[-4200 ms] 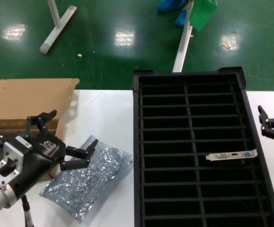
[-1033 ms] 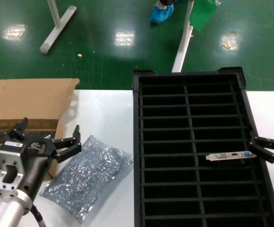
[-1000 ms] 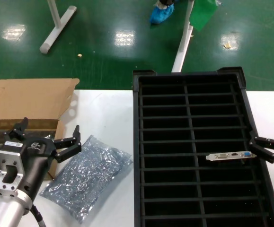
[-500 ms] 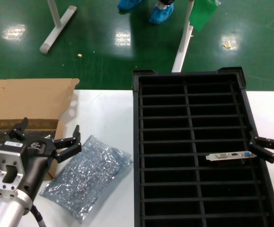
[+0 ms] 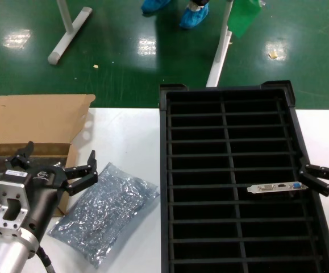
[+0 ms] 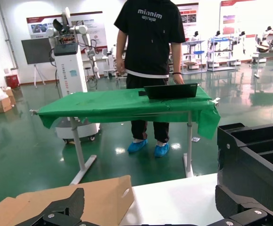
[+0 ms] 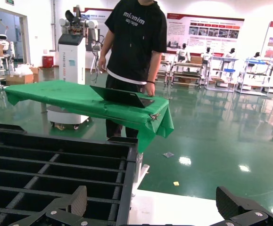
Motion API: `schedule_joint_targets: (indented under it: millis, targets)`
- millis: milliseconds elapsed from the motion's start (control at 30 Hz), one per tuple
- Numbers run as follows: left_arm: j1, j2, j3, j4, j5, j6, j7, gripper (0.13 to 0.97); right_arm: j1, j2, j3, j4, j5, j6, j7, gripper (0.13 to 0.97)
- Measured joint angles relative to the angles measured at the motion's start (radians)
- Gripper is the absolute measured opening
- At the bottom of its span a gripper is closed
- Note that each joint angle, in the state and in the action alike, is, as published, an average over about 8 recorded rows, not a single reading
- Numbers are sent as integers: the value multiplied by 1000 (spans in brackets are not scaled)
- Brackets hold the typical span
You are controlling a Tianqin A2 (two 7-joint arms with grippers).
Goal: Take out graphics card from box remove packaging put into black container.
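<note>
The graphics card (image 5: 278, 187) stands in a slot on the right side of the black container (image 5: 232, 96), only its silver bracket with the blue port showing. The empty packaging (image 5: 104, 210) lies crumpled on the white table between the box (image 5: 36, 120) and the container. My left gripper (image 5: 56, 162) hovers open over the box's near corner, just left of the packaging, with nothing between its fingers (image 6: 72, 206). My right gripper (image 5: 310, 177) is open at the container's right wall, beside the card's bracket end, and holds nothing. The container (image 7: 56, 169) fills the lower left of the right wrist view.
The white table (image 5: 127, 133) ends just behind the box and container; beyond lies green floor. A green-draped table (image 6: 127, 101) with a person (image 6: 150, 42) behind it stands past the far edge. White frame legs (image 5: 67, 31) rest on the floor.
Since four seconds ago my left gripper swung from over the packaging toward the box; my right gripper came down beside the card's bracket. Over the last second both arms are still.
</note>
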State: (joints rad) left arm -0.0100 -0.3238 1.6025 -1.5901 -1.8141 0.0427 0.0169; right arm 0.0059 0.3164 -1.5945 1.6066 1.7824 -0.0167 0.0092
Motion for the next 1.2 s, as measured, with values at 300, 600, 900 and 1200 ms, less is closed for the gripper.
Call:
schedule_joint_targets:
  millis: [300, 600, 900, 1200]
  targets:
    - [0, 0, 0, 0, 0, 0, 0, 966, 0, 0, 0, 0, 0, 0, 0, 966]
    - [0, 0, 0, 0, 0, 0, 0, 966, 0, 0, 0, 0, 0, 0, 0, 966]
    - [0, 0, 0, 0, 0, 0, 0, 966, 0, 0, 0, 0, 0, 0, 0, 966]
    - [0, 0, 0, 0, 0, 0, 0, 966, 0, 0, 0, 0, 0, 0, 0, 966]
